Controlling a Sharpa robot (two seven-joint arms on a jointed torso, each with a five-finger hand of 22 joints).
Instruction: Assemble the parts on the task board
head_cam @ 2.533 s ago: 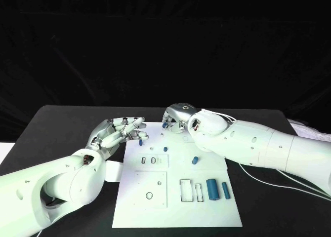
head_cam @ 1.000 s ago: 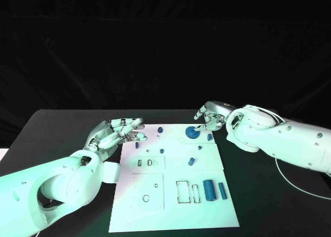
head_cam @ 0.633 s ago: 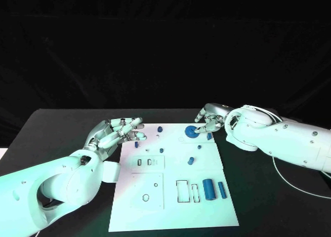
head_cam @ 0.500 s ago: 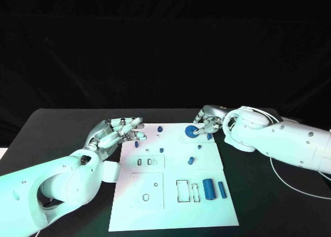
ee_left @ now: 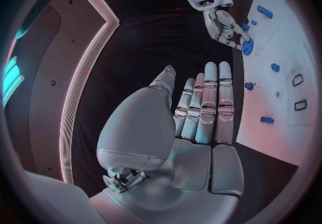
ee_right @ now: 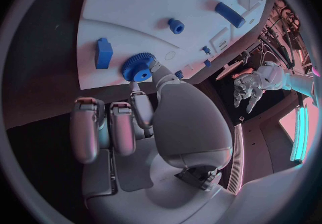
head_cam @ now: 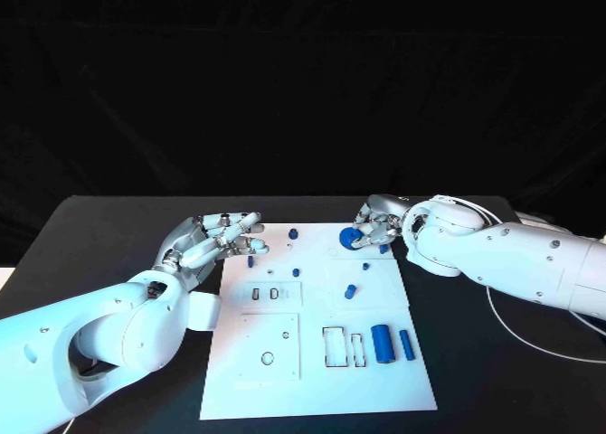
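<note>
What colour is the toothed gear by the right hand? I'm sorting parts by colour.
Blue. The gear shows best in the right wrist view, at the right hand's fingertips.

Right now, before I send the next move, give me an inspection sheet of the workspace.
Surface: black table, bare around the board.
Job's things: white task board; blue gear at its far edge; two blue cylinders lying side by side near its right edge; small blue pegs on it.
Clutter: nothing seen.
Hands: right hand touches the gear; left hand open, fingers apart, holds nothing.
Cables: white cable on the table under the right arm.
Surroundings: black backdrop.
</note>
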